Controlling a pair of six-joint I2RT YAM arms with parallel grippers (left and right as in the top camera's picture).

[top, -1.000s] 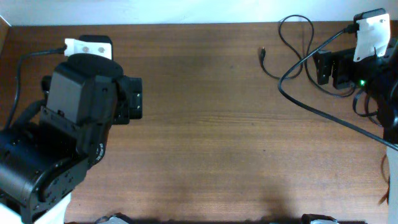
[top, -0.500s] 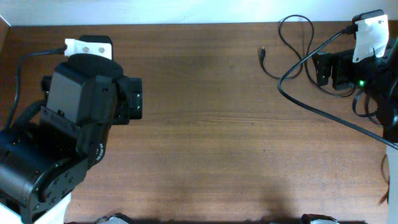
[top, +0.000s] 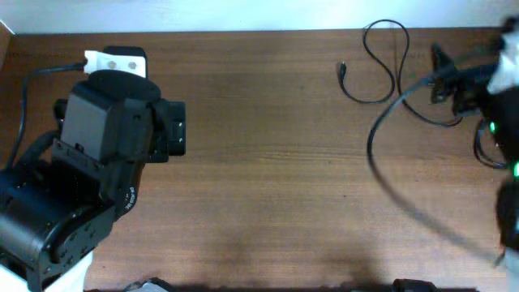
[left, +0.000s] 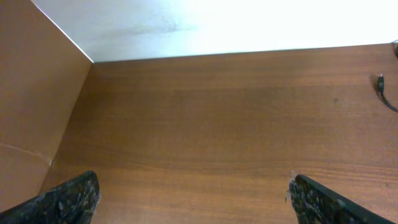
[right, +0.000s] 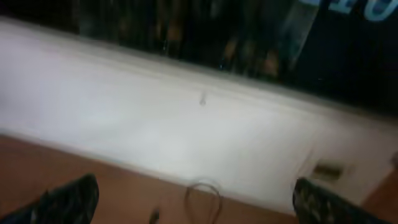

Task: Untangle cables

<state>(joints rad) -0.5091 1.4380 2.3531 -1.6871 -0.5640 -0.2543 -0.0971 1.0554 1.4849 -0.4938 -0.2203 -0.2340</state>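
One thin black cable [top: 392, 75] lies in a loose loop at the table's far right, its small plug [top: 341, 70] pointing to the far edge. The right wrist view shows the loop [right: 202, 191] blurred, below a white wall. The plug end also shows at the right edge of the left wrist view [left: 380, 81]. My left gripper [top: 176, 130] is open and empty over bare wood at the left [left: 193, 182]. My right gripper [top: 443, 75] is blurred by motion just right of the loop; its fingers are wide apart and empty [right: 196, 184].
A thick black arm cable [top: 381, 166] sweeps blurred from the right arm across the right side of the table. A white wall borders the far edge [left: 217, 25]. A brown side panel [left: 31, 112] stands at the left.
The right arm has swung right and tilted upward, now blurred, and its thick cable has swung with it. The thin cable loop and the left arm have not moved.
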